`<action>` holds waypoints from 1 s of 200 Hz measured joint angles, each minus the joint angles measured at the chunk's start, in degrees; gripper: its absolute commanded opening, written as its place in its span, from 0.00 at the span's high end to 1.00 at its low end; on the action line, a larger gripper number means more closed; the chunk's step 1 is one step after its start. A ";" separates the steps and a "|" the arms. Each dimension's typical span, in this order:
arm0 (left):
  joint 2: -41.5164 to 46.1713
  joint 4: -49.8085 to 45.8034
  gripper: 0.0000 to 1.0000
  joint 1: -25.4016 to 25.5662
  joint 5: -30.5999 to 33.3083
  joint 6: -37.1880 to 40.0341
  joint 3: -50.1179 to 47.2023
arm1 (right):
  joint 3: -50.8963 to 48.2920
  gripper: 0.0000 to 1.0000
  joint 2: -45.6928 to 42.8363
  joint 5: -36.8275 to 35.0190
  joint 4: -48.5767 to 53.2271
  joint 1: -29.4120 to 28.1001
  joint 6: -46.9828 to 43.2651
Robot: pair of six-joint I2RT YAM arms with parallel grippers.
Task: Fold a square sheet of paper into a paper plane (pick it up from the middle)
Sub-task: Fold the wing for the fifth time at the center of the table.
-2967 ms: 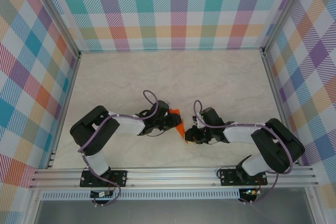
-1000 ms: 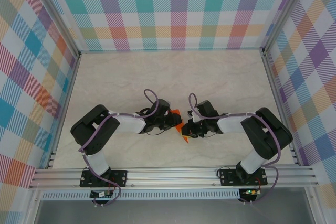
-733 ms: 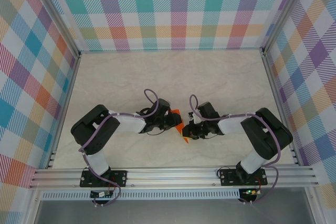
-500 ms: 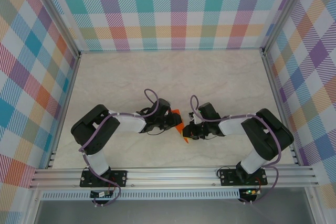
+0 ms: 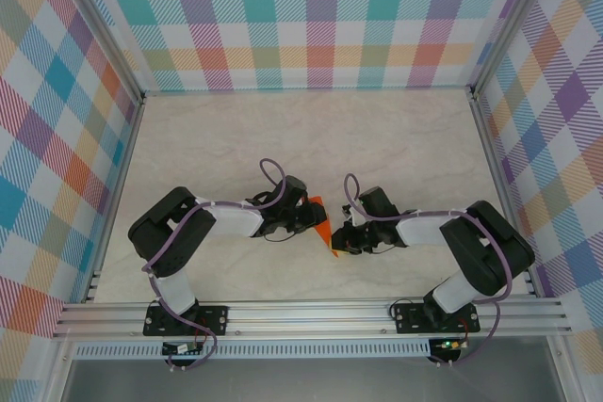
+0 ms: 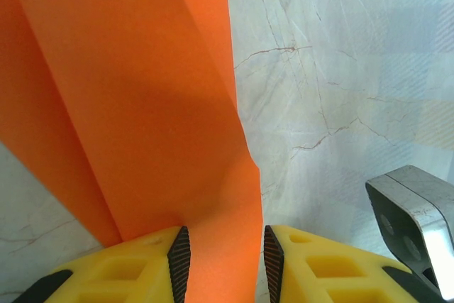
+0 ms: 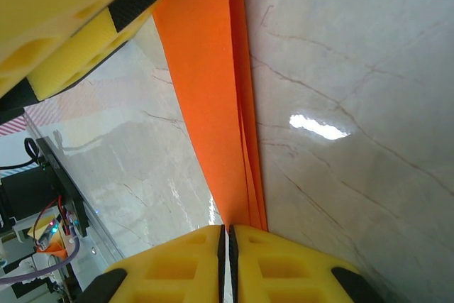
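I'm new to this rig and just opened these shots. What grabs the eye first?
The bright orange paper, folded into layers, sits between the two arms at mid-table in the top view. Up close, the yellow-fingered left claw stands part open over it and the right claw is nearly shut at its narrow end. Loud pastel plaid walls ring the pale marble table.

Top view: bright, even, diffuse light from overhead. The desk (image 5: 396,138) reads pale, and the arms throw only faint, soft shadows near its near edge. Frame rails bow slightly at the picture edges.

Left wrist: a broad soft shadow lies across the orange paper (image 6: 142,104), darkest mid-sheet. Desk veining is sharp.

Right wrist: a small white glare patch sits on the desk, with dull sheen streaks beside it. Paper edges are crisp.
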State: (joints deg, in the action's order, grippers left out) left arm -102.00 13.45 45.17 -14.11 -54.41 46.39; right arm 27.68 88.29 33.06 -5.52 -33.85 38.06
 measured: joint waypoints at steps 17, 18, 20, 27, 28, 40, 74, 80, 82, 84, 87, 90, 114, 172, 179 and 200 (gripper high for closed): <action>-0.04 -0.09 0.64 0.00 0.00 0.00 0.07 | -0.24 0.87 -0.59 -0.52 0.63 0.00 -0.02; -0.04 -0.09 0.64 0.00 -0.02 0.00 0.07 | -0.24 0.87 -0.63 -0.55 0.66 0.00 -0.02; -0.04 -0.09 0.64 0.00 -0.02 0.00 0.07 | -0.26 0.87 -0.74 -0.70 0.79 0.00 0.00; -0.04 -0.09 0.64 0.00 -0.02 0.00 0.07 | -0.39 0.86 -1.16 -0.92 1.22 0.00 -0.02; -0.04 -0.11 0.64 0.00 -0.02 0.00 0.07 | -0.39 0.86 -1.22 -0.90 1.27 0.00 -0.04; -0.07 -0.11 0.64 0.00 -0.02 0.00 0.09 | -0.72 0.85 -2.38 -1.25 2.78 0.00 -0.09; -0.20 -0.42 0.64 0.00 -0.28 0.00 0.35 | -0.50 0.84 -7.58 -1.70 7.63 0.00 -1.11; -0.22 -0.44 0.64 0.00 -0.31 0.00 0.37 | -0.22 0.84 -8.35 -1.46 8.04 0.00 -1.29; -0.22 -0.44 0.64 0.00 -0.33 0.00 0.37 | -0.11 0.84 -8.55 -1.40 8.09 0.00 -1.31; -0.24 -0.46 0.64 -0.02 -0.35 0.00 0.37 | -0.02 0.84 -8.66 -1.33 8.13 0.00 -1.31; -0.24 -0.46 0.64 -0.04 -0.39 0.00 0.39 | 0.20 0.84 -8.87 -1.18 8.15 -0.02 -1.31; -0.26 -0.46 0.64 -0.07 -0.44 0.00 0.39 | 0.39 0.84 -8.96 -1.03 8.13 -0.02 -1.31; -0.28 -0.48 0.64 -0.11 -0.57 0.00 0.42 | 1.70 0.84 -8.63 0.00 7.54 -0.72 -1.27; -0.44 -1.20 0.64 -0.28 -1.07 0.00 0.83 | 4.00 0.84 -0.87 0.98 6.93 -1.90 -1.75; -0.44 -1.20 0.64 -0.33 -1.11 0.00 0.83 | 4.00 0.84 -0.55 0.31 7.67 -1.90 -2.01; -0.50 -1.51 0.64 -0.33 -1.14 0.00 1.05 | 3.93 0.84 -0.46 -1.20 8.85 -1.90 -2.56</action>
State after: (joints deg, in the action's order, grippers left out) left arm -102.50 11.94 44.84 -15.25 -54.41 47.44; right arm 31.62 87.83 31.86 3.33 -35.75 35.51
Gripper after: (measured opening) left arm 0.360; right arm 0.157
